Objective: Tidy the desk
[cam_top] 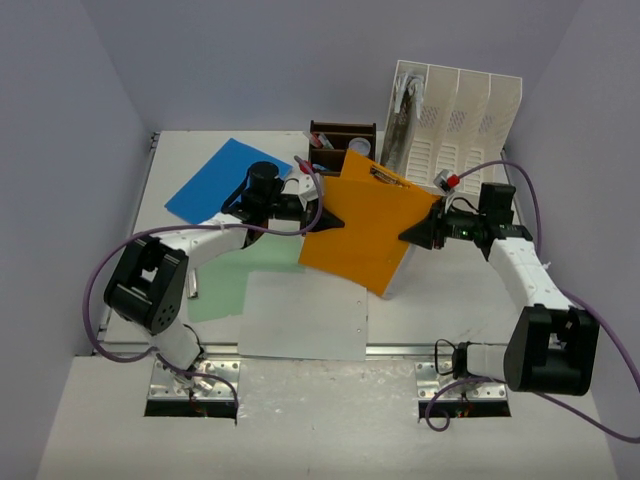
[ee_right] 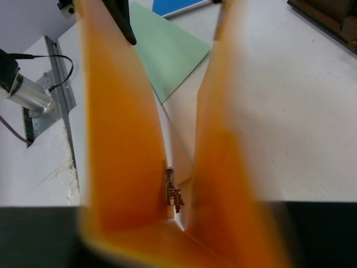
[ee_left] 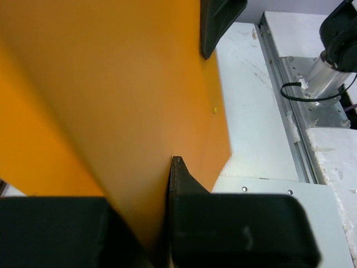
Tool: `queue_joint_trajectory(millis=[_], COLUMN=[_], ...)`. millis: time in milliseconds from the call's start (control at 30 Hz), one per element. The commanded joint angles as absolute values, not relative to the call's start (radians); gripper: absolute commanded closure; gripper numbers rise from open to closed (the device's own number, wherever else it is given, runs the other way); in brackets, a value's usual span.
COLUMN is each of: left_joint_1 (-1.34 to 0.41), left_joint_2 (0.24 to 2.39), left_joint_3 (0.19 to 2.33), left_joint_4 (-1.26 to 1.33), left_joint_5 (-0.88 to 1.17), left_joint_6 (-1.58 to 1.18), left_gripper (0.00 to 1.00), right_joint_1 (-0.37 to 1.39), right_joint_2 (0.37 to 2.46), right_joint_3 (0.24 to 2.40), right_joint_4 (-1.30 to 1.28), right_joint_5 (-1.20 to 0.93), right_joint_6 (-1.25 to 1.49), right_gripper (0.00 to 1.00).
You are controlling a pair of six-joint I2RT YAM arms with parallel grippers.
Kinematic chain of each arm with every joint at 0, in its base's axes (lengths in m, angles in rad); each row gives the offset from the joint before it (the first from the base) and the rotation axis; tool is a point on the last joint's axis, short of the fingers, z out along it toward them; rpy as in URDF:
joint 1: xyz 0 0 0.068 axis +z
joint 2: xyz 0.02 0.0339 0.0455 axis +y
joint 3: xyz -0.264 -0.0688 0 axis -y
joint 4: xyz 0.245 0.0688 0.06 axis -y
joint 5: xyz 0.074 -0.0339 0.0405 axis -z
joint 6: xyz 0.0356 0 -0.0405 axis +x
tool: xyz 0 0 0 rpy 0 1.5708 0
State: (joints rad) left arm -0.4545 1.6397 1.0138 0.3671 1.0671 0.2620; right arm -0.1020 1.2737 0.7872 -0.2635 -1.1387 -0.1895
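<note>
An orange folder (cam_top: 365,225) hangs tilted above the white desk (cam_top: 450,300), held between both arms. My left gripper (cam_top: 322,218) is shut on its left edge; in the left wrist view one dark finger (ee_left: 184,178) presses flat against the orange card (ee_left: 111,100). My right gripper (cam_top: 415,233) is on the folder's right edge. In the right wrist view the folder's two flaps (ee_right: 117,139) spread away from me with the fold between my jaws, and my dark fingers show on either side of them. A small metal clip (ee_right: 173,192) sits inside the fold.
Blue (cam_top: 222,180), green (cam_top: 235,275) and white (cam_top: 305,315) sheets lie on the desk under and left of the folder. A white slotted file rack (cam_top: 455,115) and a dark wooden pen organizer (cam_top: 340,137) stand at the back. A metal rail (cam_top: 400,350) runs along the near edge.
</note>
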Motion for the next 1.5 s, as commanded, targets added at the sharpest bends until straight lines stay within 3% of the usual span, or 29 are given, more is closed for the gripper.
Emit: queue_joint_trajectory(millis=[0,33,200,333,433,767,967,1467], left_joint_1=[-0.452,-0.453,-0.450,-0.443,-0.426,-0.255,-0.215,-0.215], left_joint_2=[1.640,1.639,1.617,1.573,1.526,1.344,1.258,1.171], left_joint_3=[1.062,1.064,1.065,1.054,1.039,1.069,1.093,1.013], left_joint_4=[0.487,0.487,0.461,0.440,0.445,0.358,0.216,0.149], left_joint_5=[1.074,1.071,1.047,0.988,0.923,0.586,0.487,0.451], left_joint_6=[0.227,0.220,0.222,0.199,0.154,-0.109,-0.083,-0.105], left_gripper=[1.00,0.97,0.53,0.29,0.01,0.00,0.00,0.00], right_joint_1=[-0.068,-0.065,-0.061,-0.063,-0.063,-0.069,-0.088,-0.102], right_joint_2=[1.281,1.280,1.221,1.139,1.073,0.922,0.883,1.166], right_joint_3=[0.816,0.833,0.923,0.953,0.955,0.977,1.014,1.461], right_joint_4=[-0.272,-0.297,-0.432,-0.449,-0.426,-0.336,-0.184,0.162], right_joint_5=[-1.174,-1.175,-1.171,-1.160,-1.137,-0.972,-0.825,-0.108], right_joint_6=[-0.191,-0.202,-0.251,-0.206,-0.138,-0.011,0.099,-0.009], right_gripper=[0.92,1.00,1.00,1.00,1.00,1.00,1.00,1.00])
